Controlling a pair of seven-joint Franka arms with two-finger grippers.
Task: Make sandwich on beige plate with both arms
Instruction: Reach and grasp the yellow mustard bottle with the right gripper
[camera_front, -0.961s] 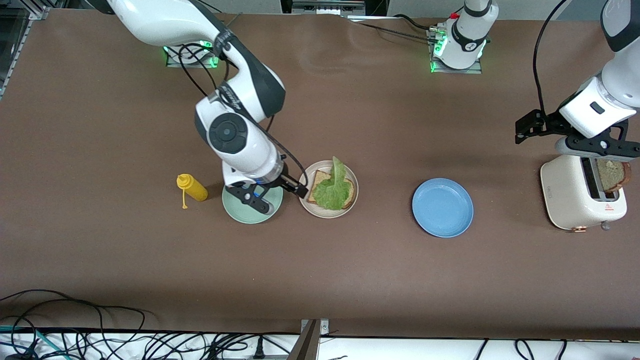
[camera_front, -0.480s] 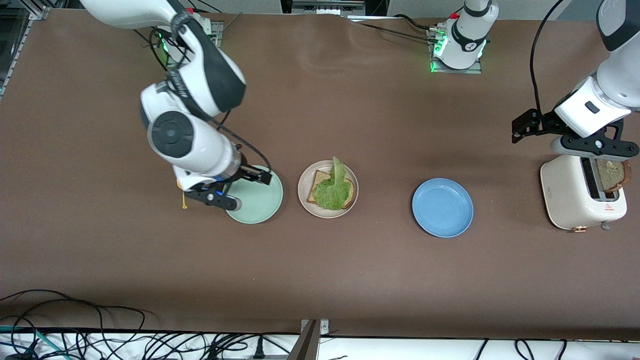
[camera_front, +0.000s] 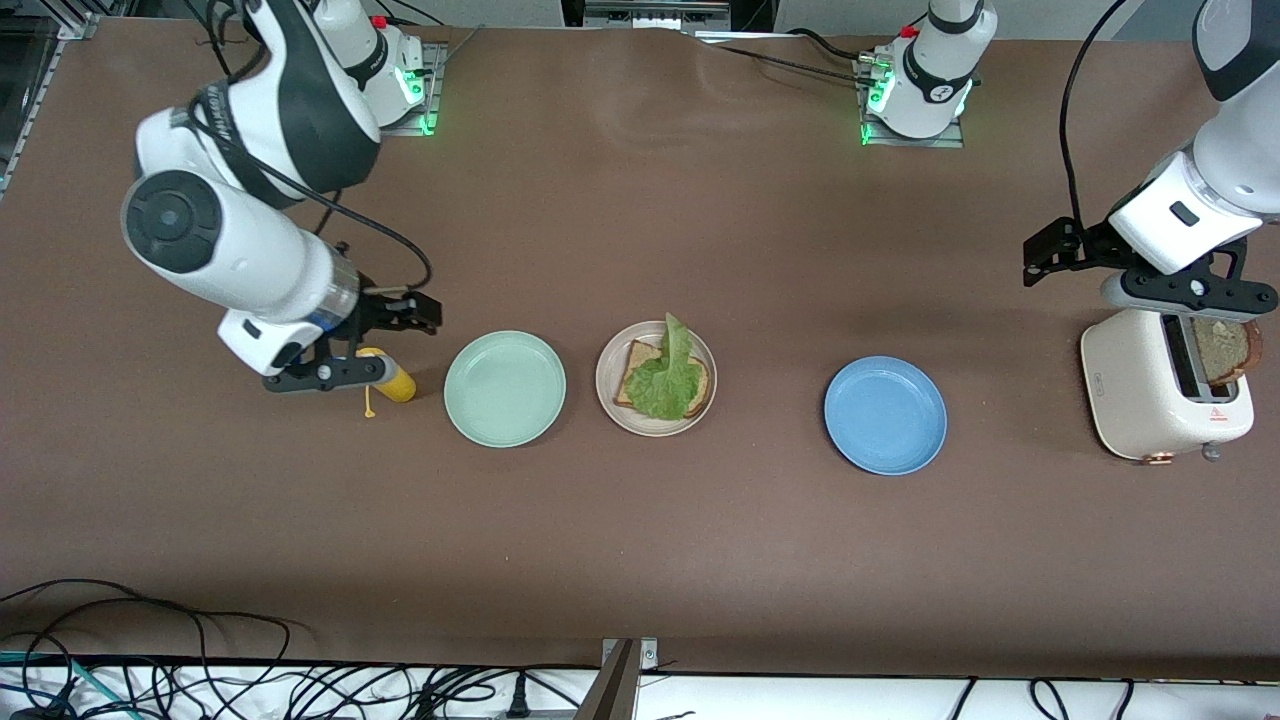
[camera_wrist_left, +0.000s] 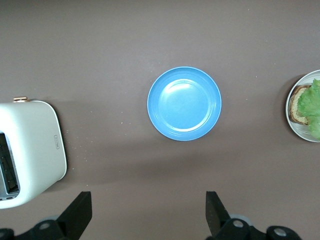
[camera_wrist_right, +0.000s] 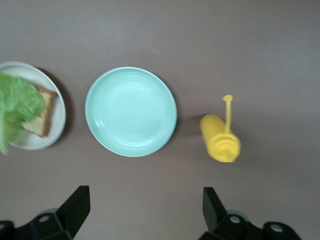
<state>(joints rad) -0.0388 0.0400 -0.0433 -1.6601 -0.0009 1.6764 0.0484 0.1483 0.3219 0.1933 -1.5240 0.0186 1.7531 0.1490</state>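
While the beige plate (camera_front: 608, 400) at frame centre holds one bread slice (camera_front: 637, 368) under lettuce (camera_front: 668, 380), sandwich lacks its top slice. Right end effector (camera_front: 352, 345) still moving left, open, over the mustard bottle (camera_front: 390, 378) at frame left, beside the mint plate (camera_front: 505, 389); left end effector (camera_front: 1150, 268) open and empty above the toaster (camera_front: 1140, 385) at frame right, second slice (camera_front: 1225, 350) sitting in the slot. Judged next: drop left end effector onto that slice, grip, lift clear, carry past the blue plate (camera_front: 885, 414) to the lettuce.
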